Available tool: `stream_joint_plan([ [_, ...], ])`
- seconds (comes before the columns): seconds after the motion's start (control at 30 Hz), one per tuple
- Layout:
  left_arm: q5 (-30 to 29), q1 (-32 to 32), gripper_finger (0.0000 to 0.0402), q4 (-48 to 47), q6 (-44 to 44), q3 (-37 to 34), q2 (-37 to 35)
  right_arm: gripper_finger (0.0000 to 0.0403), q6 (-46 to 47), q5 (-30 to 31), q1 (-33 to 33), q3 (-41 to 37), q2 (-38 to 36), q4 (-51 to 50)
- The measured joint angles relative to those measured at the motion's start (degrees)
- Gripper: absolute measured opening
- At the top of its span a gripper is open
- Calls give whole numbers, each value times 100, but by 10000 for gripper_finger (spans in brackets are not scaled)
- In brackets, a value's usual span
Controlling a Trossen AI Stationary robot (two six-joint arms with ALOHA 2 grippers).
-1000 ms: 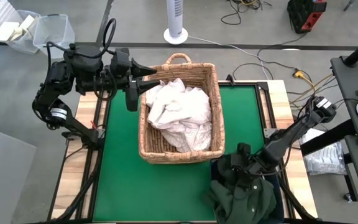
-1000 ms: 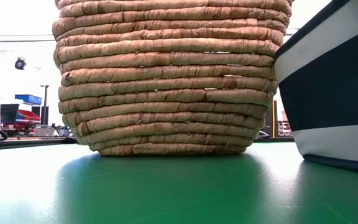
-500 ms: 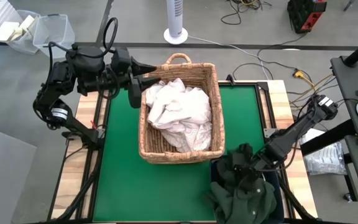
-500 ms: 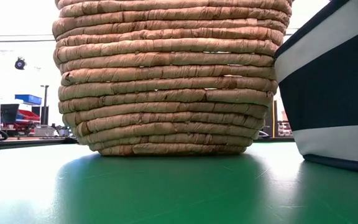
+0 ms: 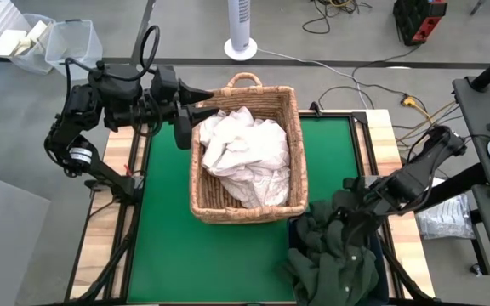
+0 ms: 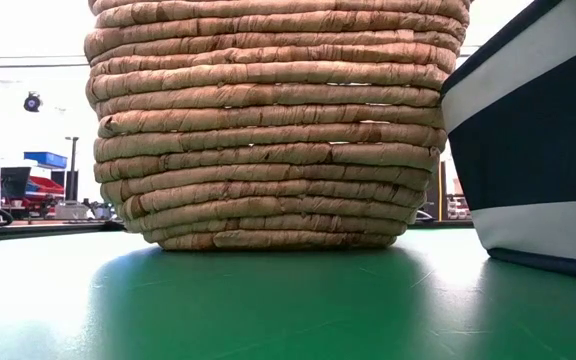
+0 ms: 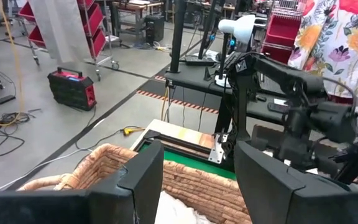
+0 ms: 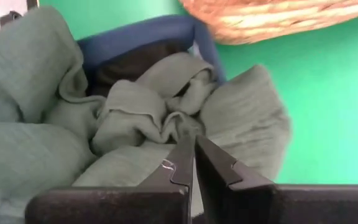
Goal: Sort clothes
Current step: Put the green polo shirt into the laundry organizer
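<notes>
Writing and labels: none that can be read is seen on the basket, the bin or the garments.
Left gripper (image 5: 201,109): held at the far left rim of the wicker basket, above the pale garments; its fingers (image 7: 143,180) are seen apart in the left wrist view, with nothing between them.
Wicker basket (image 5: 291,149): tan, with a loop handle at its far end, standing on the green mat (image 5: 164,246) of the counter near the middle. In the low view its coiled wall (image 6: 268,120) fills most of the frame.
Basket contents: a heap of white and off-white clothes (image 5: 241,153), crumpled and filling most of the basket.
Blue bin (image 6: 533,150): dark blue with a white band, standing just right of the basket at the near right corner of the mat. In the right wrist view its blue rim (image 8: 160,28) is seen beside the basket's edge.
Bin contents: dark green clothes (image 5: 334,263), bunched and spilling over the bin's rim; small buttons are seen on the fabric in the high view.
Right gripper (image 5: 353,206): positioned over the far edge of the dark green heap; in the right wrist view its fingers (image 8: 219,165) are closed together at the folds, and it cannot be told whether cloth is pinched between them.
Surroundings: a white fan (image 5: 240,30) stands on the floor beyond the counter.
</notes>
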Motion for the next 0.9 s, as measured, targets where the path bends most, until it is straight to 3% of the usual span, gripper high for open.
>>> stream_joint_plan([
  [0.63,0,0,175,8,12,0,103,9,-55,-73,4,392,27,14],
  [0.9,0,0,175,-102,13,0,96,9,-116,-578,58,567,292,507],
])
